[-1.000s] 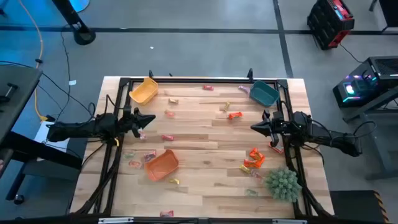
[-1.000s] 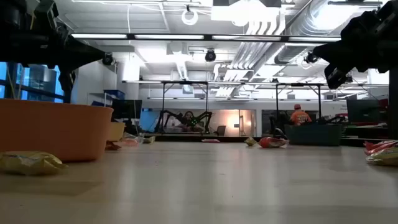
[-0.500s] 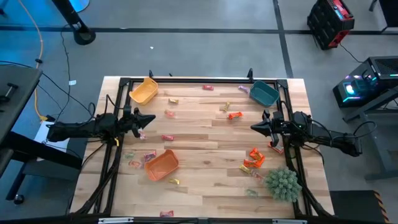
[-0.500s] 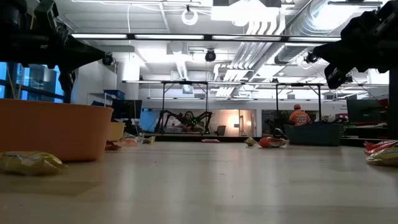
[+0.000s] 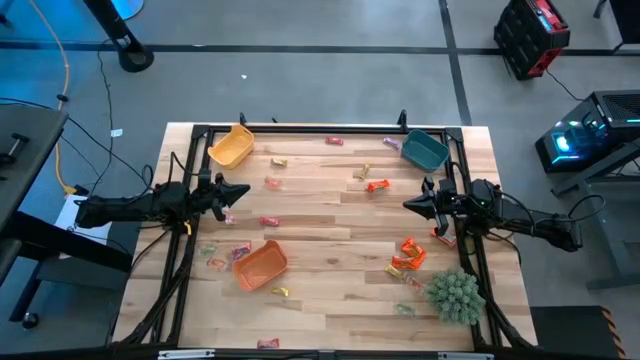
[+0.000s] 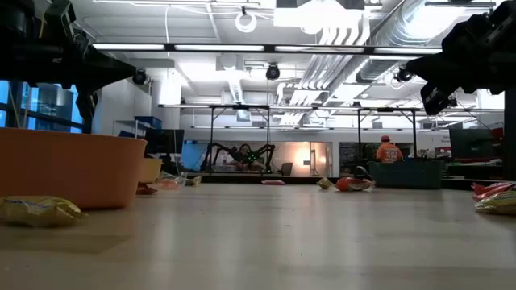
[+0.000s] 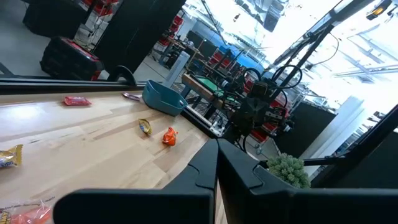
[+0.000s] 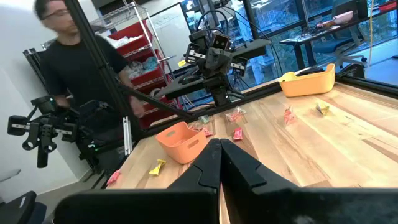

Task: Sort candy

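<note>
Small wrapped candies lie scattered over the wooden table: an orange and red cluster [image 5: 408, 254] near the right side, an orange one [image 5: 376, 185] in the middle, pink ones [image 5: 240, 250] by the orange tray. My left gripper [image 5: 246, 192] hovers above the table at its left side, shut and holding nothing; its fingers meet in the left wrist view [image 7: 217, 163]. My right gripper [image 5: 406, 205] hovers at the right side, also shut and holding nothing, fingers together in the right wrist view [image 8: 220, 159].
An orange tray [image 5: 262, 266] sits near the front left, a yellow tray [image 5: 231, 147] at the far left corner, a teal tray [image 5: 425, 150] at the far right corner. A spiky green plant ball [image 5: 455, 296] stands at the near right. A person [image 8: 74, 68] stands beyond the table's left side.
</note>
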